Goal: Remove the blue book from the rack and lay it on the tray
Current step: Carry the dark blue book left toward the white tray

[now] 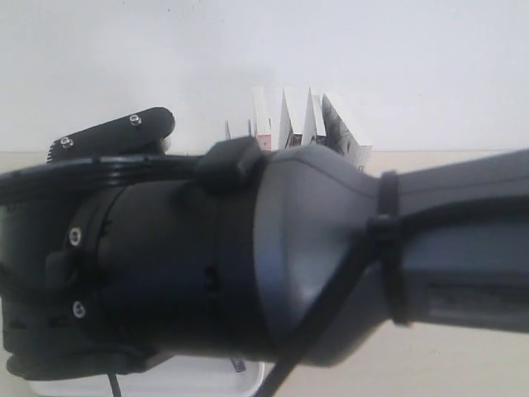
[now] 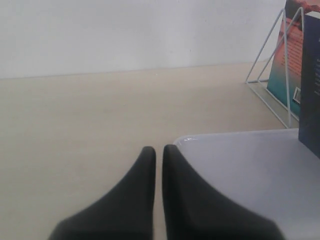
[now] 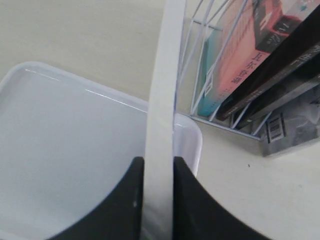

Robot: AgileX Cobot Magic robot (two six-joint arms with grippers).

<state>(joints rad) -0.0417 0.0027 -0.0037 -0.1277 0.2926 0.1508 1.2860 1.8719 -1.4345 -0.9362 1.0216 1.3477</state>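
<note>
My right gripper (image 3: pixel 158 162) is shut on the blue book (image 3: pixel 162 100). The right wrist view shows it edge-on as a white strip of pages, held upright over the far right corner of the white tray (image 3: pixel 60 150). In the left wrist view the blue book (image 2: pixel 311 85) shows its dark cover above the tray (image 2: pixel 240 170). The white wire rack (image 3: pixel 225 125) stands just beyond the tray. My left gripper (image 2: pixel 159 148) is shut and holds nothing; it sits low by the tray's corner. In the exterior view the right arm (image 1: pixel 314 248) hides both the book and the gripper.
A book with a pink-and-teal spine (image 3: pixel 235 60) and a grey marbled book (image 3: pixel 300 120) lean in the rack (image 2: pixel 286 65). Book tops (image 1: pixel 297 120) show behind the arm. A tray corner (image 1: pixel 240 379) peeks out below it. Beige tabletop (image 2: pixel 75 125) lies beside the tray, with a white wall behind.
</note>
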